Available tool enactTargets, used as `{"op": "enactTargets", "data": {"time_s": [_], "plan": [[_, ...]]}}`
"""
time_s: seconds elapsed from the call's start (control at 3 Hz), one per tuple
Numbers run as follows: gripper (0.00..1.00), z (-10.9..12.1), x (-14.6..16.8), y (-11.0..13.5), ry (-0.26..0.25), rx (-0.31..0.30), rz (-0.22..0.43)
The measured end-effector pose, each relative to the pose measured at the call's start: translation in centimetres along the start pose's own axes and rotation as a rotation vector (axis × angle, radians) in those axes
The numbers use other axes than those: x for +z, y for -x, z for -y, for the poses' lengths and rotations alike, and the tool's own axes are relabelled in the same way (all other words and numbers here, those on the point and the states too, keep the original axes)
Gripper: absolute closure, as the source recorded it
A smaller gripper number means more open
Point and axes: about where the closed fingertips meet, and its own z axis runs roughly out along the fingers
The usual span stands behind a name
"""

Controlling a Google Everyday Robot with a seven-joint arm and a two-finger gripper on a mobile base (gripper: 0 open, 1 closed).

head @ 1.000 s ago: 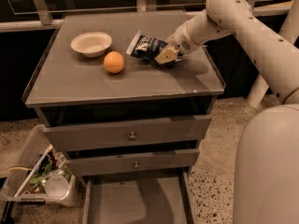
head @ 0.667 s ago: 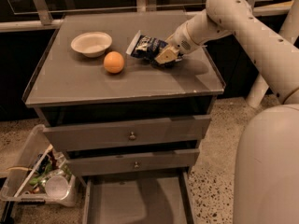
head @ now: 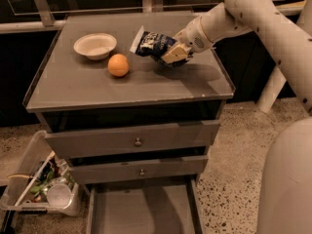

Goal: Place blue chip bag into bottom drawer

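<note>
The blue chip bag (head: 150,43), dark navy with white lettering and white crimped ends, is held tilted a little above the cabinet top (head: 73,87). My gripper (head: 171,54) is shut on the bag's right end, over the right half of the top. The bottom drawer (head: 141,211) stands pulled open at floor level, a shallow grey tray with a bare floor, straight below and in front of the cabinet.
An orange (head: 118,65) and a white bowl (head: 95,45) sit on the left half of the top. Two upper drawers with round knobs (head: 138,142) are shut. A clear bin of clutter (head: 41,189) stands on the floor at the left.
The gripper has lifted the chip bag off the cabinet top; the bag now hangs tilted above the surface. The orange and bowl have not moved.
</note>
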Motion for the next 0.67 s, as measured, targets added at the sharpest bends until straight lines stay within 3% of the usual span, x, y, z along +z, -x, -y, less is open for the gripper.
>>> {"op": "enactTargets", "data": {"time_s": [0.67], "plan": [[1.00, -2.7, -5.2, 1.9, 0.001, -0.043, 0.071]]}}
